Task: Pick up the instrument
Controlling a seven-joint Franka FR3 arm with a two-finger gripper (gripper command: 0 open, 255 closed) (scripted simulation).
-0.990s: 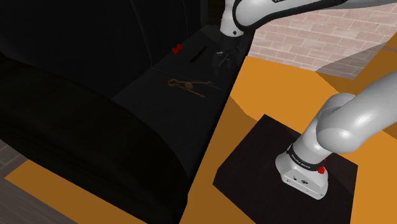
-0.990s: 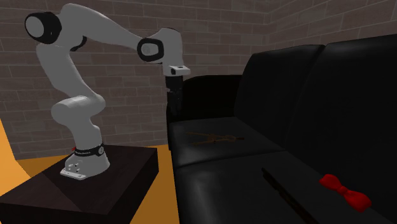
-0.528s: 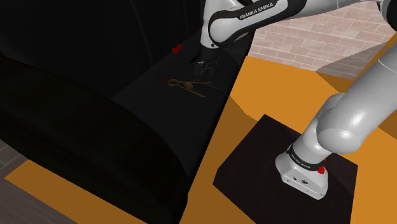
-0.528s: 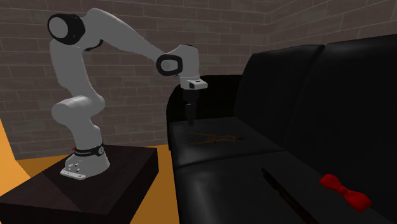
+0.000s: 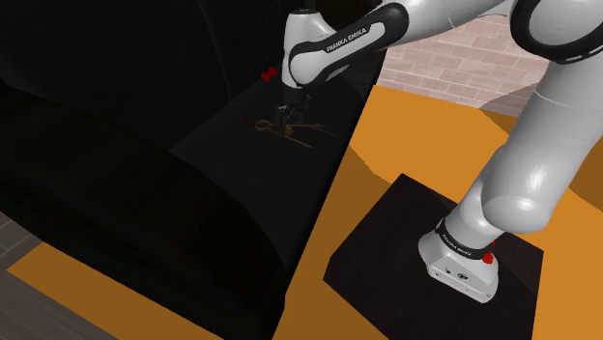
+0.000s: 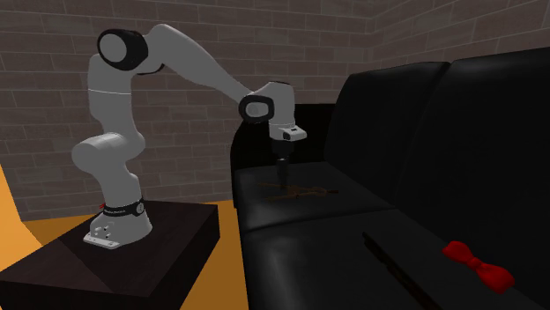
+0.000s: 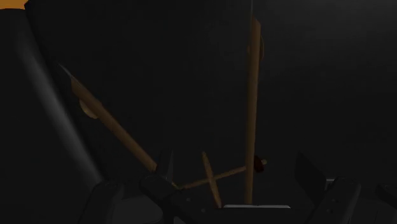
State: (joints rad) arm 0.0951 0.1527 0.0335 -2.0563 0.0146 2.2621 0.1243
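The instrument [image 5: 302, 136] is a thin brown wooden piece with long spread legs, lying flat on the black sofa seat [image 5: 242, 145]. In the second exterior view the instrument [image 6: 304, 192] lies near the seat's front edge. My gripper [image 5: 287, 120] points straight down just above its middle, and in the second exterior view the gripper [image 6: 283, 179] hangs close over it. In the wrist view the gripper [image 7: 238, 170] is open, its black fingers [image 7: 164, 167] standing apart on either side of the instrument [image 7: 252, 102], touching nothing.
A small red bow-shaped object [image 6: 477, 262] lies farther along the sofa, beside a thin dark stick [image 6: 389, 262]. The sofa's tall backrest [image 6: 458, 132] rises behind the seat. The stand [image 5: 435, 256] sits on an orange floor [image 5: 387, 135] beside the sofa.
The arm has swung toward the shoulder view's left and come down, from beside the sofa's edge to just above the instrument. The instrument has not moved.
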